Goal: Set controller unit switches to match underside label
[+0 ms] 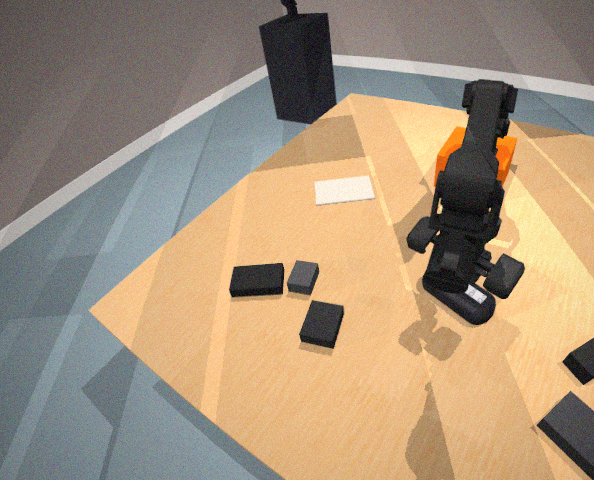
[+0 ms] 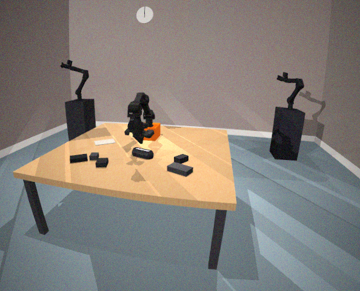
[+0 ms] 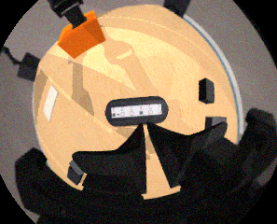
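The controller unit (image 1: 479,314) (image 2: 148,155) (image 3: 133,101) is a dark, round-ended bar lying on the bench with its white label (image 1: 475,293) (image 3: 136,111) facing up. In the wrist view the label's row, left to right, looks filled, empty, empty, filled, empty; the last square is unclear. The switches are on the hidden side, face down. My gripper (image 2: 141,142) (image 3: 145,125) is nearly closed, with nothing visible between its fingertips. It hangs above the unit, and its tips appear at the unit's near edge in the wrist view. My arm hides part of the unit in the top view.
Three dark blocks (image 1: 256,279) (image 1: 303,276) (image 1: 322,323) lie left of the unit on the bench (image 1: 266,403) (image 2: 111,184). Two more blocks (image 1: 591,358) (image 2: 180,169) lie to the right. A white card (image 1: 344,190) (image 2: 104,142) lies back left; an orange block (image 2: 155,131) (image 3: 84,38) stands behind.
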`<state>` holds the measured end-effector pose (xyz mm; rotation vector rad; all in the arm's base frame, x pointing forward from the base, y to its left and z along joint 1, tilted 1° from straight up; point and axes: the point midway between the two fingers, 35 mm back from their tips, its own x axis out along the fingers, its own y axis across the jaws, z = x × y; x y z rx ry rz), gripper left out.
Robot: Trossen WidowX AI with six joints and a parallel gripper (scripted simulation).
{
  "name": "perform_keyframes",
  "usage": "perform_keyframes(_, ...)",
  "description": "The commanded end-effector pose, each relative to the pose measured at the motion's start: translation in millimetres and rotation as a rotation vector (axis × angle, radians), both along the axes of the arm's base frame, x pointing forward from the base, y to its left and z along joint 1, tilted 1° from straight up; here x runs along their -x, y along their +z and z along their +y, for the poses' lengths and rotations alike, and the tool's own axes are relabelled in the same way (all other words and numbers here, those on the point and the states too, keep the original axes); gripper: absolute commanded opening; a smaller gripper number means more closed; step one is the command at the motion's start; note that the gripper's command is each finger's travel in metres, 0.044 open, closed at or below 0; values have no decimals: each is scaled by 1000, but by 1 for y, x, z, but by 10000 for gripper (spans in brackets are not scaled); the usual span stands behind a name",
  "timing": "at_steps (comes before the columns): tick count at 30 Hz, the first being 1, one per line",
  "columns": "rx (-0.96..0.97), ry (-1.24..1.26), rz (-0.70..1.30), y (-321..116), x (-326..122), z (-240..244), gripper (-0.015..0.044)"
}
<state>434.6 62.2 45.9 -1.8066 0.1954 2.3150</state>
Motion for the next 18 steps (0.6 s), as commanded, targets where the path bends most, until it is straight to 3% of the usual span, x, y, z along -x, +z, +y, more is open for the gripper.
perform_keyframes(1,24,-88,1,0,0,1,105)
perform_keyframes(14,217,-925,9,-3,0,11,440)
perform_keyframes(18,266,-1184,11,-4,0,14,440)
